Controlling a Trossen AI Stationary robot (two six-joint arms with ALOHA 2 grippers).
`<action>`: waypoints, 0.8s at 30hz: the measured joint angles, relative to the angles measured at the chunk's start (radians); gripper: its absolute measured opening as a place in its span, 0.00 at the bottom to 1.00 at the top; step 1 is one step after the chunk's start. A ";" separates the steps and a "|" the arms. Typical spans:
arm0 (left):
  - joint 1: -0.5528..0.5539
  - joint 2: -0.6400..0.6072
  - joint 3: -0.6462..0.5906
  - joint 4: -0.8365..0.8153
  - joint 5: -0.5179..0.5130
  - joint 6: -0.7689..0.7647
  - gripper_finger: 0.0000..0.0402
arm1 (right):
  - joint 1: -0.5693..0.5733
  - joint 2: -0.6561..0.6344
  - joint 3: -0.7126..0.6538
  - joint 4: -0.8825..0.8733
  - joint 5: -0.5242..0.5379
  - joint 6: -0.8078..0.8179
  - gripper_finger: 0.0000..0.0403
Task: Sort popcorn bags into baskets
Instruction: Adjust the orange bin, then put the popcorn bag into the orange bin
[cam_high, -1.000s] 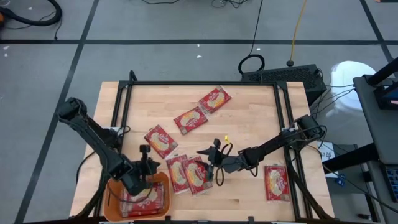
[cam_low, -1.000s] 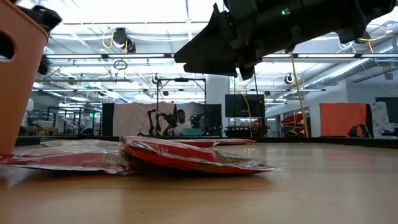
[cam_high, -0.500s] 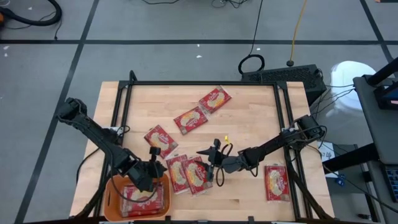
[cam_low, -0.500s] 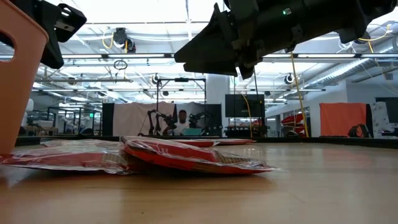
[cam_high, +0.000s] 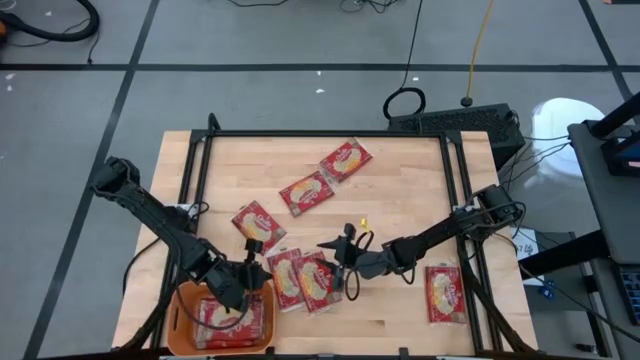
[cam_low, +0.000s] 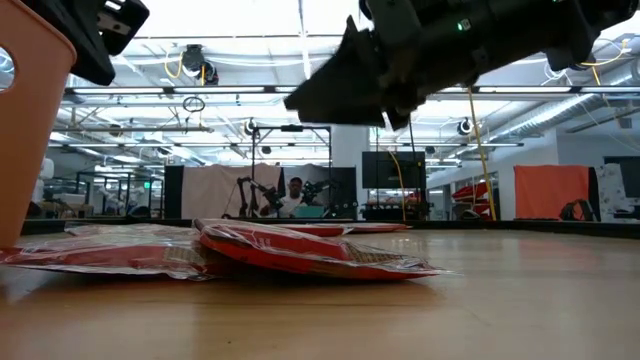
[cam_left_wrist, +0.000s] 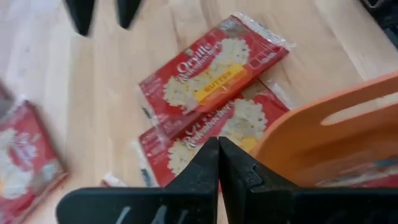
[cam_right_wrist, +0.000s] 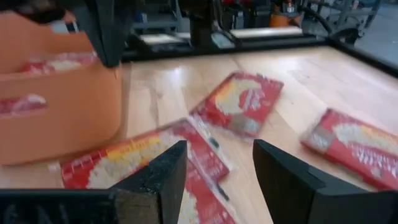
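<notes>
Several red popcorn bags lie flat on the wooden table: two overlapping (cam_high: 300, 280) right of the orange basket (cam_high: 178, 312), one (cam_high: 258, 225) beyond them, two (cam_high: 306, 192) (cam_high: 345, 160) farther back, one (cam_high: 443, 293) at the near right. More bags (cam_high: 232, 318) lie inside the basket. My left gripper (cam_high: 250, 252) (cam_left_wrist: 219, 149) is shut and empty above the basket's far right corner. My right gripper (cam_high: 333, 262) (cam_right_wrist: 217, 168) hangs open and empty over the overlapping pair (cam_right_wrist: 143, 158).
A black frame (cam_high: 320, 134) runs along the table's far edge and down both sides. The basket's wall (cam_low: 25, 130) stands at the near left. Bare wood (cam_high: 410, 180) lies at the far right and between the scattered bags.
My left gripper has shifted slightly toward the table's right, still over the basket, rising a little and turning, and now shows above the basket's wall in the low view. It stays shut. The bags have not moved.
</notes>
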 joint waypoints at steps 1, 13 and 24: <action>0.000 -0.004 0.000 -0.001 -0.016 0.002 0.01 | 0.000 -0.003 0.000 -0.022 0.000 0.015 0.44; 0.013 -0.150 0.000 -0.014 -0.216 0.079 0.02 | 0.105 -0.191 0.124 -0.680 0.000 0.383 0.44; 0.017 -0.139 -0.027 0.097 -0.218 0.078 0.06 | 0.123 -0.100 0.243 -0.841 -0.215 0.326 0.44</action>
